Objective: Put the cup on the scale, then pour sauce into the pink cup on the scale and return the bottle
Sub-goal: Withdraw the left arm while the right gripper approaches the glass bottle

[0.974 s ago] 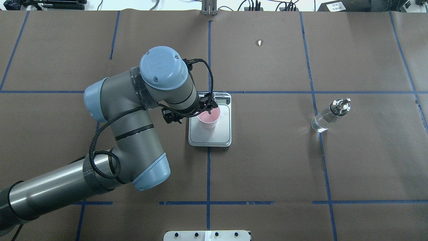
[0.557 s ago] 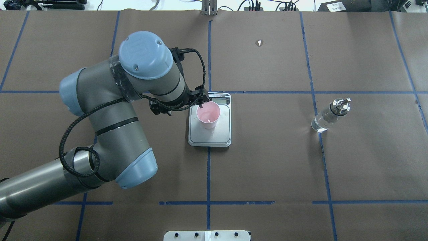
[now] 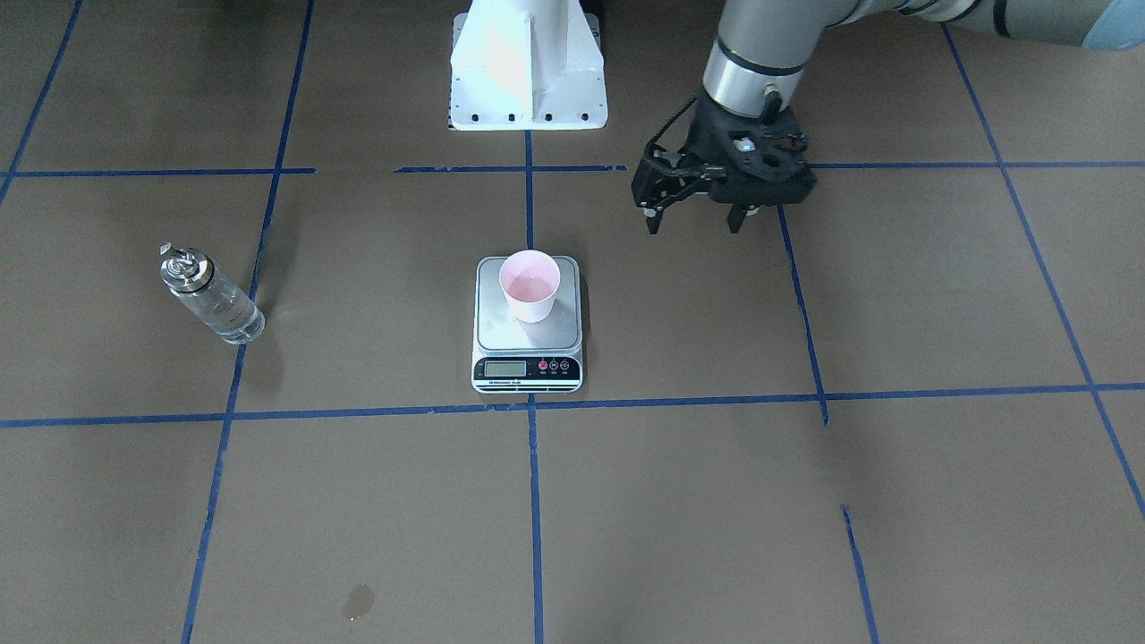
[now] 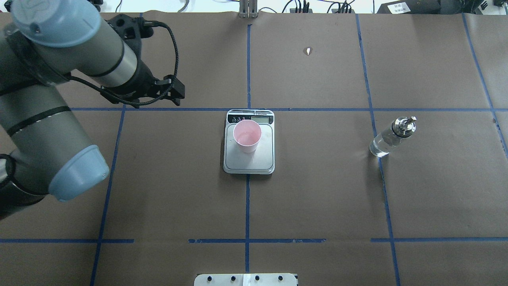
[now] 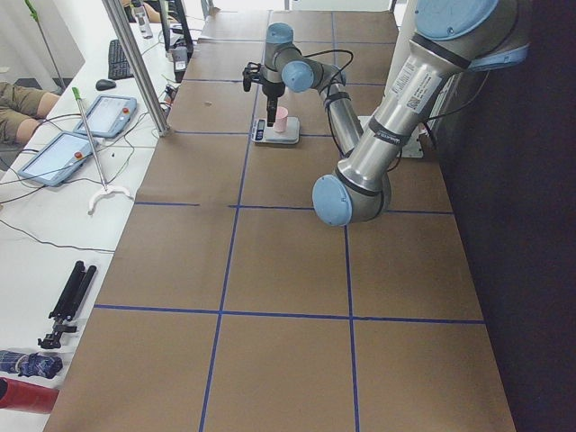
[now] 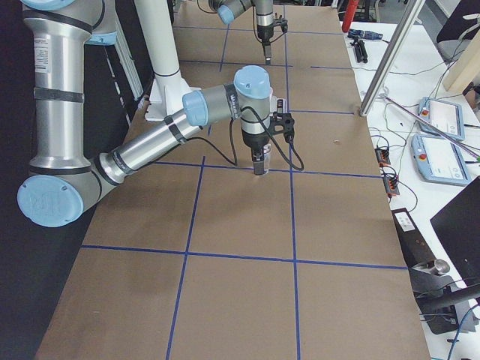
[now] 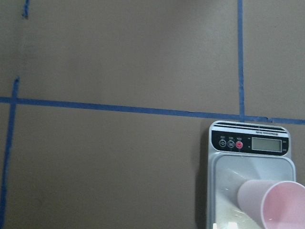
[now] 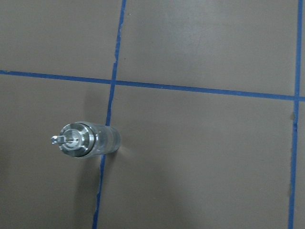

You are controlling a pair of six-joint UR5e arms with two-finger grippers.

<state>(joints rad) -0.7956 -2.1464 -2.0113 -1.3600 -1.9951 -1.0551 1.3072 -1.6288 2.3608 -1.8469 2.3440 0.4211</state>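
While cup (image 4: pixel 247 137) sits inside scale (image 4: pixel 249 163) edges | left tool (image 3: pixel 696 219) spread, well apart

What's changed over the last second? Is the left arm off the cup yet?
Yes. The left gripper, which was at the cup's rim a second ago, has drawn back to the robot's left and now hangs open, well clear of the scale. The cup stayed upright on the scale in the same spot. The bottle has not moved.
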